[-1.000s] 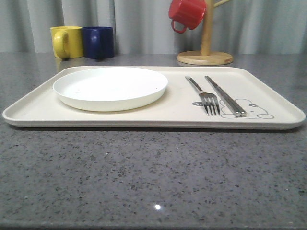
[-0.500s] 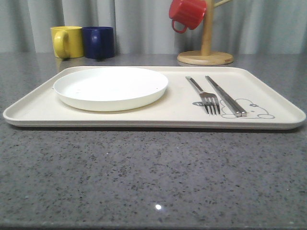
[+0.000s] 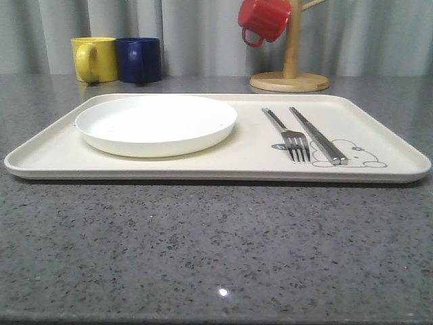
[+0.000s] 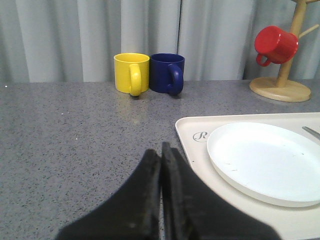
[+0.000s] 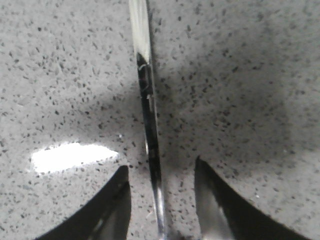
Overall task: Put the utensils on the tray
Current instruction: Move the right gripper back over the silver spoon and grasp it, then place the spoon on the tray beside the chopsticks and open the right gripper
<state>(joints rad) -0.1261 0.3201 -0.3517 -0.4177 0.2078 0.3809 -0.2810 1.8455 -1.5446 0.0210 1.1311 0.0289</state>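
I'm seeing left gripper (image 4: 161,155) clenched empty by tray (image 4: 192,150), "R" script legible; right gripper (image 5: 160,190) spread, straddling a shiny utensil handle (image 5: 147,100).

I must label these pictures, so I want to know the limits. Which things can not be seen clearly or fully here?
- Right wrist view: the slim shiny utensil between the open right tool is cut off by both edges, so its type is unclear.
- Left wrist view: the fork is cut off by the edge.
- Front view: the rabbit drawing is partly covered by the chopsticks.
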